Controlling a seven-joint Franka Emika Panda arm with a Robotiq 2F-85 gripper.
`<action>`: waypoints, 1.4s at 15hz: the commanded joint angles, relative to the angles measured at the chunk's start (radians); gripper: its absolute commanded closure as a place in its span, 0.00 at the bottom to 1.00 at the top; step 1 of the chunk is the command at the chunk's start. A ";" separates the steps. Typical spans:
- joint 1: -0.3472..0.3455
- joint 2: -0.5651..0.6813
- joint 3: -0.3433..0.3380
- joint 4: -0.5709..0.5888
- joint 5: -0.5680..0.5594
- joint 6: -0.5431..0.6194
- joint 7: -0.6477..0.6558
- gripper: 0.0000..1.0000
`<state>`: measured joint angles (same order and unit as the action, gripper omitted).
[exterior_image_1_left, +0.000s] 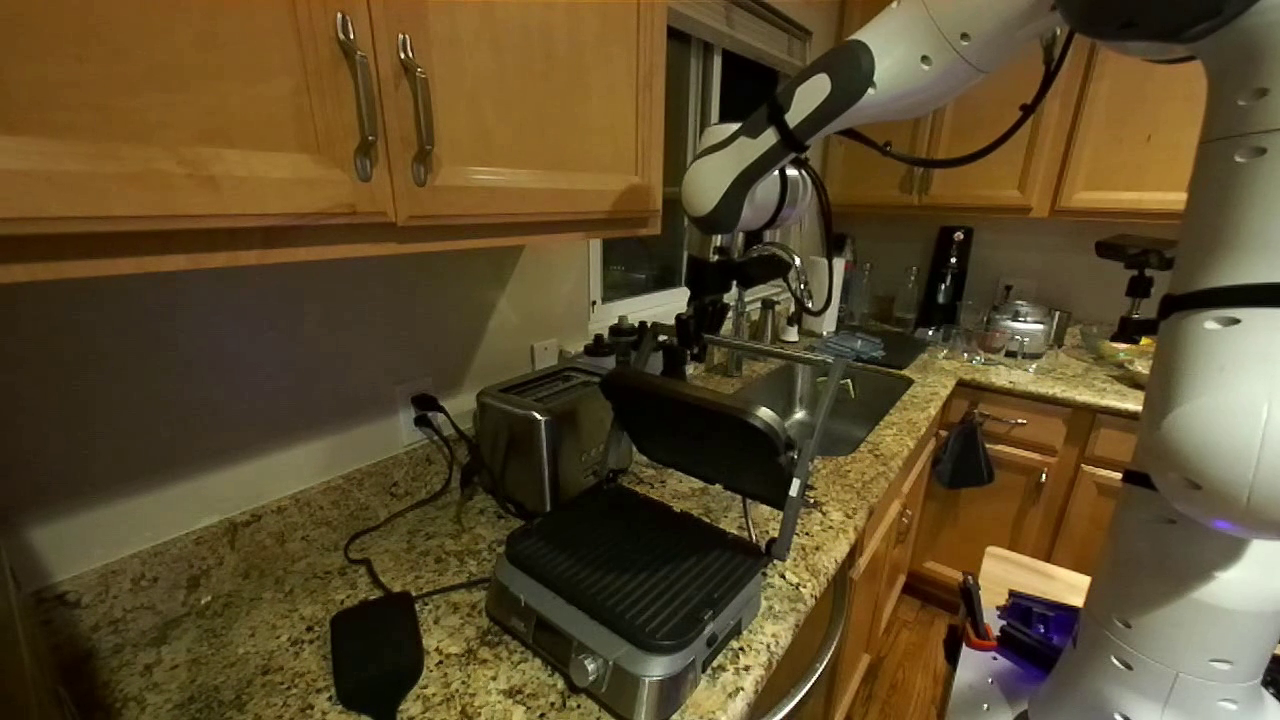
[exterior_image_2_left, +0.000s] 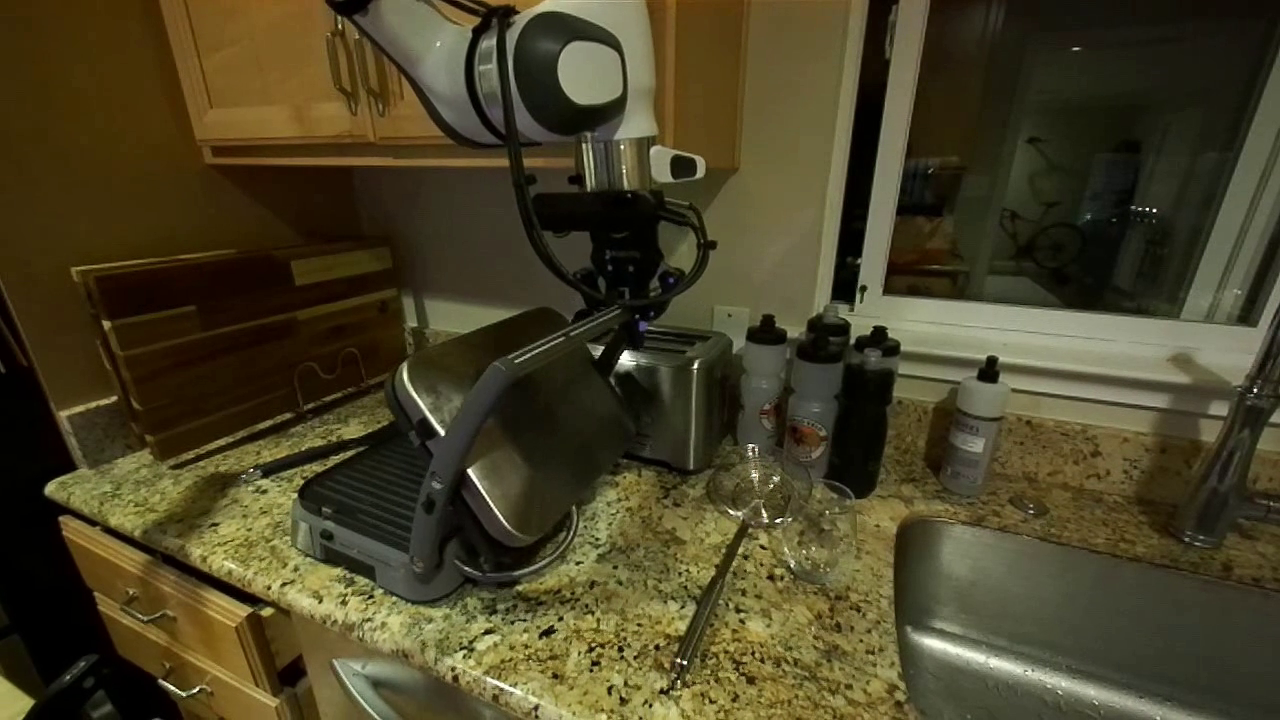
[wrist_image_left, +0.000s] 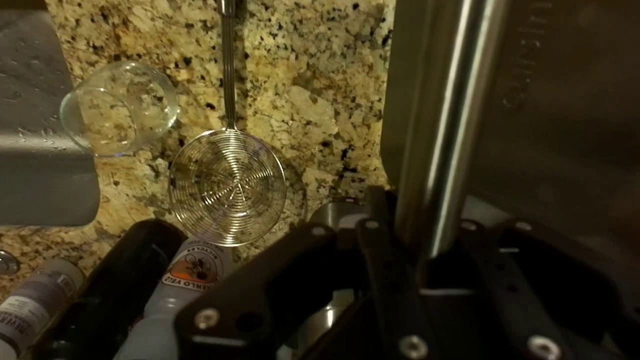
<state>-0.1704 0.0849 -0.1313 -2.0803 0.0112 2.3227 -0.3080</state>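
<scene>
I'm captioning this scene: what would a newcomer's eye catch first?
The white robot arm arches over the counter, its gripper at the lid handle of the open grill. Next comes the ridged lower plate, near a steel toaster. In the wrist view, a coiled wire skimmer gleams near a clear glass.

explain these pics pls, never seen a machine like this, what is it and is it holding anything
The white machine is a robot arm, a jointed limb ending in a black gripper, its two-fingered hand. Two pictures come from cameras standing apart from it; the close-up comes from a camera on its wrist.

On the speckled counter sits a contact grill with its lid part-way open. Nearby are a toaster, some bottles, a wire skimmer and a clear glass.

The gripper is shut, right at the grill's metal handle. That bar hides the fingertips in the close-up, but the handle is gripped.
</scene>
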 joint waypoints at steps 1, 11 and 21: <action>0.037 -0.011 0.029 0.014 -0.013 -0.004 0.054 0.98; 0.108 0.012 0.090 0.036 -0.022 -0.015 0.253 0.98; 0.152 -0.041 0.130 -0.025 -0.054 0.011 0.383 0.98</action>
<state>-0.0868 0.0752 -0.0434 -2.0496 -0.0098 2.2863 -0.0202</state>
